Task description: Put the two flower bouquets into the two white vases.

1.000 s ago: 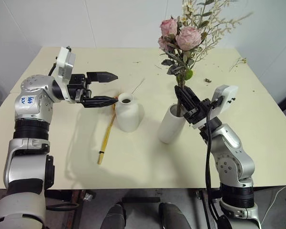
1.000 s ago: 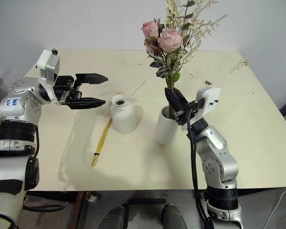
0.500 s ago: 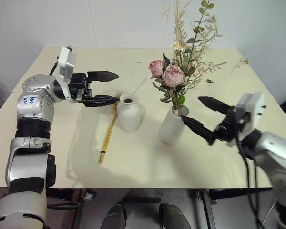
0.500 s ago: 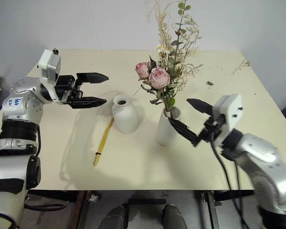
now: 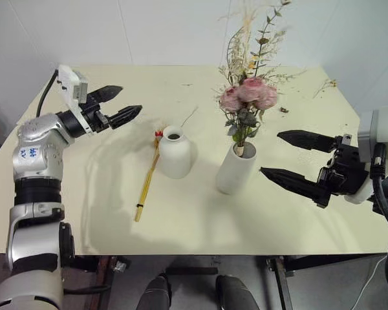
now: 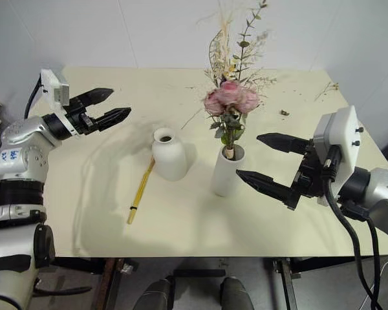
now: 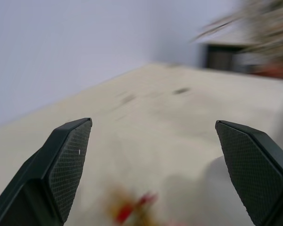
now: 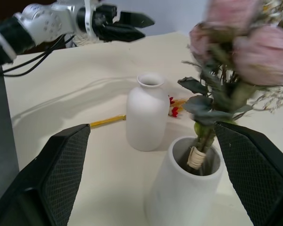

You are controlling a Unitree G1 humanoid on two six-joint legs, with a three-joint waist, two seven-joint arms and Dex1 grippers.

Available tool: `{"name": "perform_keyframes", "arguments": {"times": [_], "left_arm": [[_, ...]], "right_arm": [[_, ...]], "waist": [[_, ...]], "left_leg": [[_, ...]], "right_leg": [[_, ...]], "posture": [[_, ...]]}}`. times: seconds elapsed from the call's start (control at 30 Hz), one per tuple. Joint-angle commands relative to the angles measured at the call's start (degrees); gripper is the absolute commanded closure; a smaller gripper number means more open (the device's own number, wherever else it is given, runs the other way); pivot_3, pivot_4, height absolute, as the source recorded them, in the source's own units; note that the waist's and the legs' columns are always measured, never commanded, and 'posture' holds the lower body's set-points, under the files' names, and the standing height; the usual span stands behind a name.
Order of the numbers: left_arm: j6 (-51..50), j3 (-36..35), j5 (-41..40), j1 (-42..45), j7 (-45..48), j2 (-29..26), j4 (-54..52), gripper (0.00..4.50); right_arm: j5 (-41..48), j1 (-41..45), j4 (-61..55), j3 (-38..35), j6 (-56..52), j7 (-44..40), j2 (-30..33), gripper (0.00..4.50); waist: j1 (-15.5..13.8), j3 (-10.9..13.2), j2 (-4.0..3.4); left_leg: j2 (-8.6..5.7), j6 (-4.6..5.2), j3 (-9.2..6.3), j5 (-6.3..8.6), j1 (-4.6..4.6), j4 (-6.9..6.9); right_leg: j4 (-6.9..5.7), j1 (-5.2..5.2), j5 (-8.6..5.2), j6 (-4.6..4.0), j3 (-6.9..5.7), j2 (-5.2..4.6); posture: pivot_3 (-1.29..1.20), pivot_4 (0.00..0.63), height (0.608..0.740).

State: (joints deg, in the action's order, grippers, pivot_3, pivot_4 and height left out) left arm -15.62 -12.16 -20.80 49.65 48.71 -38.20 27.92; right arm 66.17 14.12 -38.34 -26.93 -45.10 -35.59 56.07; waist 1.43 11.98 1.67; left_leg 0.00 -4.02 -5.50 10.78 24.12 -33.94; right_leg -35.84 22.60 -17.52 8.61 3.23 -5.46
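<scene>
The pink-rose bouquet (image 5: 249, 103) stood in the taller matte white cylindrical vase (image 5: 236, 168), just beside the empty, wide-spread right gripper (image 5: 288, 157); the left gripper (image 5: 114, 105) gaped wide too.

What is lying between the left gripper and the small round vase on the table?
A small red-and-yellow flower lies between the left gripper and the squat vase in the left eye view. The yellow stalk bundle lies beside the vase, nearer the robot.
</scene>
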Motion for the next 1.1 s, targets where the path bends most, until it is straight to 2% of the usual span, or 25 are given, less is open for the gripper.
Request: {"name": "perform_keyframes", "arguments": {"times": [0.03,0.27,0.43,0.7,0.8,0.97,1.1], "left_arm": [[-7.01,0.06,2.94,-2.71,-8.83,-0.83,-8.26,0.00],[-27.20,0.55,1.23,-10.92,-16.61,-0.39,-25.13,0.00],[-43.94,1.42,-1.63,-16.24,-18.09,-2.58,-37.65,0.00],[-66.29,4.19,-5.00,-15.59,-21.36,-3.38,-47.81,0.00],[-70.55,6.42,-4.19,-14.66,-22.96,-3.50,-48.04,0.00],[-72.22,9.96,-3.34,-13.14,-24.78,-2.60,-46.06,0.00],[-68.97,11.39,-2.82,-12.33,-25.56,-0.29,-44.25,0.00]], "right_arm": [[1.68,1.34,0.42,0.32,0.66,-0.22,-0.13,0.06],[1.89,3.85,3.43,2.10,0.10,-3.82,1.69,0.06],[2.95,4.18,4.64,2.24,-0.56,-6.57,2.43,0.06],[1.17,5.21,6.87,3.54,-0.81,-11.02,3.69,0.06],[0.61,5.81,7.30,4.17,-1.07,-11.60,3.79,0.06],[-0.41,6.93,8.17,5.18,-1.35,-12.39,3.90,0.06],[-0.71,7.92,8.25,6.07,-1.47,-12.10,3.43,0.06]], "waist": [[-0.10,0.00,0.00],[-0.07,0.00,0.01],[0.10,0.01,0.01],[0.03,0.01,0.02],[0.00,0.01,0.02],[-0.04,0.02,0.03],[-0.03,0.02,0.03]], "left_leg": [[-0.01,0.00,0.00,0.00,0.00,0.00],[-0.01,0.00,0.00,0.00,0.00,-0.01],[0.00,-0.01,0.00,0.01,-0.01,0.00],[0.00,-0.01,0.02,0.02,-0.01,-0.01],[0.00,-0.01,0.02,0.02,0.00,-0.01],[-0.01,-0.02,0.02,0.02,0.01,-0.01],[-0.01,-0.02,0.04,0.03,0.01,0.00]], "right_leg": [[0.00,0.00,0.00,0.00,0.00,0.00],[0.01,0.00,0.00,0.00,0.00,0.01],[0.03,0.00,-0.01,-0.03,0.01,0.01],[0.16,-0.03,-0.04,-0.08,0.00,0.01],[0.23,-0.04,-0.04,-0.10,0.00,0.01],[0.24,-0.03,-0.05,-0.11,0.00,0.00],[0.26,-0.03,-0.11,-0.23,0.00,-0.01]], "posture": [[0.00,0.150,0.740],[0.00,0.150,0.740],[0.00,0.150,0.740],[0.00,0.150,0.740],[0.00,0.150,0.740],[0.00,0.150,0.740],[0.00,0.150,0.740]]}}
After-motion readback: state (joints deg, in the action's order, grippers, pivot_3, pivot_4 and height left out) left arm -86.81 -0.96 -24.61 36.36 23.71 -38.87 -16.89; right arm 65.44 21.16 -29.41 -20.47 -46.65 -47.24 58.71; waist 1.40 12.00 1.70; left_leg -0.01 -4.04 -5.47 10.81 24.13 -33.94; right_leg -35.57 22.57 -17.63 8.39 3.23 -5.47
